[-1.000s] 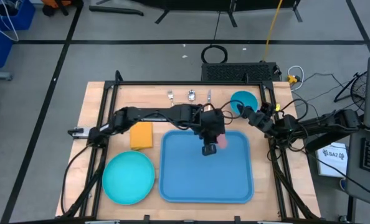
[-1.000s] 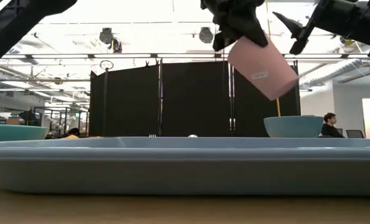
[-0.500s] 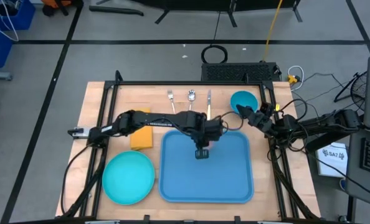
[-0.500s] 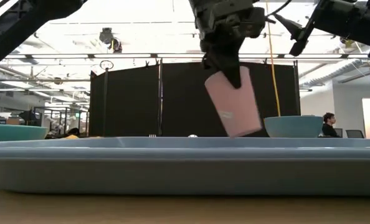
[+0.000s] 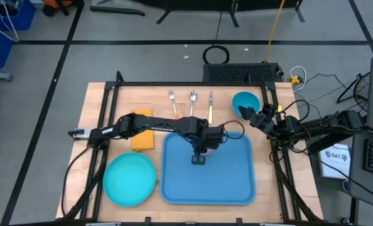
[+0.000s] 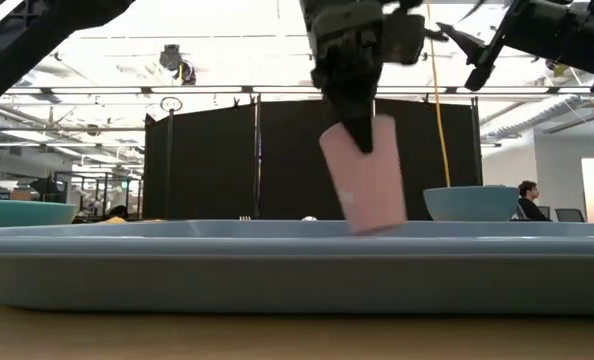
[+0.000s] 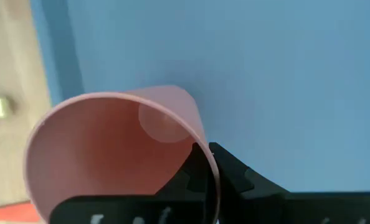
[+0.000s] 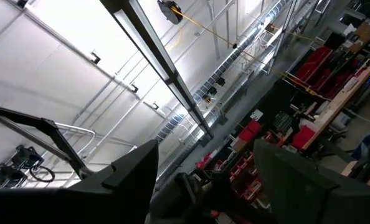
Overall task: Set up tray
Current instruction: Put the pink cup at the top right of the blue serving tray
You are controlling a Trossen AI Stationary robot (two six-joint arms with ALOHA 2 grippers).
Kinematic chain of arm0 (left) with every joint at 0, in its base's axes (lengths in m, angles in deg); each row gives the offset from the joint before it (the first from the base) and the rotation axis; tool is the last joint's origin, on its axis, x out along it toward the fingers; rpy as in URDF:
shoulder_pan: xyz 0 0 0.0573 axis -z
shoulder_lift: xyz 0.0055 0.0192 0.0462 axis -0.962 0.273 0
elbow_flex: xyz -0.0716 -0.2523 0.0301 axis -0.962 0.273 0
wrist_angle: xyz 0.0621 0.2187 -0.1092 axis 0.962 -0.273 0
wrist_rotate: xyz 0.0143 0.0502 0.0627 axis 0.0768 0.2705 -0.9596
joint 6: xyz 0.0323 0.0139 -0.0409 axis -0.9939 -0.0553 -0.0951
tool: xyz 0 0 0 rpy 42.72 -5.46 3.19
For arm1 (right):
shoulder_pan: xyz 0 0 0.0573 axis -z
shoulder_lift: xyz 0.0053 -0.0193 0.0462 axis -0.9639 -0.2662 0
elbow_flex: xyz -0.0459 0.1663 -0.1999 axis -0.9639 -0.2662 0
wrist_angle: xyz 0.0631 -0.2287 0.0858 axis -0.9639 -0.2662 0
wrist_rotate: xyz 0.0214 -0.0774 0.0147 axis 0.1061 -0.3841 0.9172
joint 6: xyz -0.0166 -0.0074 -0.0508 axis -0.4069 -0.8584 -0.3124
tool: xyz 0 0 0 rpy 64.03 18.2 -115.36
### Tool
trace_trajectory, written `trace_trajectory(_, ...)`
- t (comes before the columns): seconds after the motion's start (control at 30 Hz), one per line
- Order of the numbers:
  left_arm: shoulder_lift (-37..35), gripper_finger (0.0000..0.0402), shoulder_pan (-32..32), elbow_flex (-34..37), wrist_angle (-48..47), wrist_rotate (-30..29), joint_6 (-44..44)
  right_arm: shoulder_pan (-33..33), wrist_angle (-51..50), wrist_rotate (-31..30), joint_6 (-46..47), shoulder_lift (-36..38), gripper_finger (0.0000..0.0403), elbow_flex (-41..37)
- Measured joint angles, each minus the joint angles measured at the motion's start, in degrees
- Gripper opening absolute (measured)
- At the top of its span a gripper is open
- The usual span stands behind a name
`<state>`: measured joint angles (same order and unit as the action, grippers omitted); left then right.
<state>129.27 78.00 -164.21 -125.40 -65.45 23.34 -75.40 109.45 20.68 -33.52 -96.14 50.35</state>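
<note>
The blue tray point(image 5: 230, 182) lies in the middle of the table. My left gripper point(image 6: 360, 135) hangs over its far middle, pointing steeply down and shut on a pink cup point(image 6: 365, 180). The low view shows the cup leaning a little, mouth up, with its base point(image 6: 379, 226) down at the level of the tray's rim. Whether the base touches the tray floor point(image 7: 266, 74) is hidden by that rim. From above, the gripper point(image 5: 199, 154) covers the cup. My right gripper point(image 5: 249, 115) waits open at the table's right edge, pointing up beside the teal bowl point(image 5: 245, 100). My left gripper holds the pink cup by its wall at the rim point(image 7: 200, 140). One finger is inside the cup and the other finger point(image 7: 232, 171) is outside. The fingers come from above, pointing steeply down. The cup hangs below them, nearly upright with a slight lean.
A round teal plate point(image 5: 130, 179) lies left of the tray, with a yellow pad point(image 5: 142, 136) behind it under my left arm. A fork point(image 5: 172, 97), a spoon point(image 5: 192, 96) and a knife point(image 5: 210, 100) lie in a row near the far edge.
My left gripper has gone down toward the tray and a little toward the table's left, tipping to point more steeply down. The pink cup has come down with it, swinging from a strong slant to nearly upright, and its base has sunk to the tray's rim level.
</note>
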Motion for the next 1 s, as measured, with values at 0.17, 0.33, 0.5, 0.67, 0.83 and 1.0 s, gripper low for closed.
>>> trace_trajectory(0.17, -0.7, 0.0004, 0.5, 4.5, 0.9, -0.6, 0.0, 0.0, -0.2, 0.0, 0.1, 0.0, 0.0254, 0.0)
trace_trajectory(0.33, -0.6, 0.0003, 1.2, 5.0, 1.0, -3.0, 0.0, 0.0, -1.0, 0.0, 0.2, 0.0, 0.0254, 0.0)
trace_trajectory(0.5, -0.2, 0.0047, 1.0, 3.9, 2.2, -3.6, 2.9, 0.0, -1.6, 0.0, 0.2, 0.0, 0.0254, 0.1)
trace_trajectory(0.67, -0.5, 0.0086, 1.0, 2.9, 3.2, -0.8, 2.7, 0.0, -2.2, 0.0, 0.4, 0.0, 0.0254, 0.1)
trace_trajectory(0.83, -0.4, 0.0108, 1.1, 2.9, 2.9, -0.5, 2.7, 0.0, -2.1, 0.0, 0.6, 0.0, 0.0254, 0.1)
trace_trajectory(1.0, -2.0, 0.0122, 1.0, 2.9, 2.6, -0.9, 4.6, 0.0, -2.8, 1.5, 0.2, 0.0, 0.0254, 0.1)
